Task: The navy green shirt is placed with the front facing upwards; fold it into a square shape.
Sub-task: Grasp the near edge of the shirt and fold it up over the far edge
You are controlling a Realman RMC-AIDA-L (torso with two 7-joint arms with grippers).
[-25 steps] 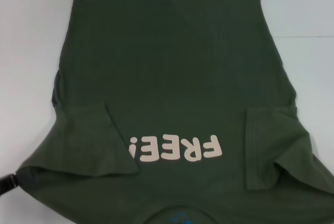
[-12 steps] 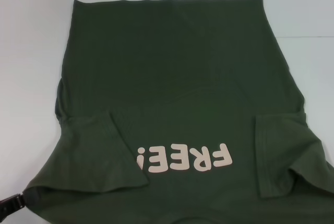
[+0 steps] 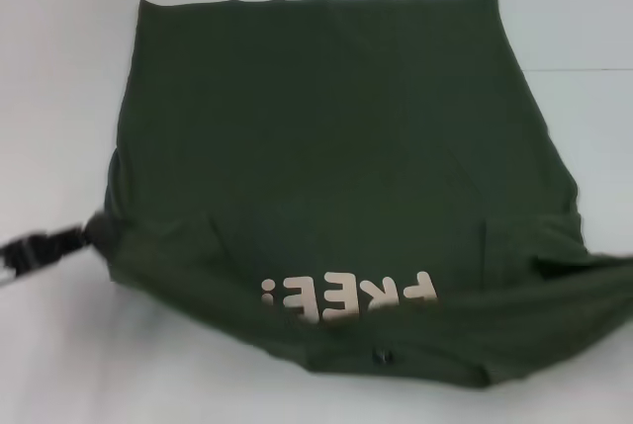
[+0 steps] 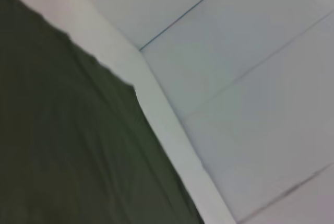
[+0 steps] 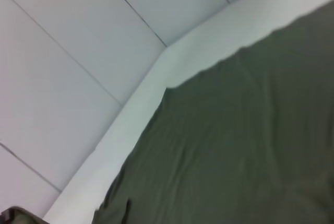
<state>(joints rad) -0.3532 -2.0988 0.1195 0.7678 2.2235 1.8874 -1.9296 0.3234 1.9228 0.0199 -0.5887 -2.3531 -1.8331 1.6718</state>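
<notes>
Head view: the navy green shirt (image 3: 336, 167) lies on the white table (image 3: 59, 68), hem at the far edge, collar end nearest the robot lifted and rolling over toward the hem, so the "FREE!" lettering (image 3: 348, 296) now sits right at the fold line with its lower part tucked out of sight. Left end effector (image 3: 81, 236) is clamped on the near-left shoulder corner, cloth bunched at its tip; right end effector isn't visible here, though the near-right corner is raised the same way at the frame edge, so I judge it gripped too. Step in hand looks like the collar-to-hem fold, sleeves already turned in. Next move calls for carrying both corners forward level and together, laying them on the hem corners, then releasing without dragging the top layer. Versus a second ago: the left end effector has moved up and inward from the bottom-left corner, the collar and blue logo have moved up in the view, and the near edge has come off the table. Left wrist view: only shirt fabric and the pale table edge against the tiled floor (image 4: 250, 51); own fingers not shown. Right wrist view: same picture mirrored, shirt, table edge, floor; can't tell its finger state from here.
</notes>
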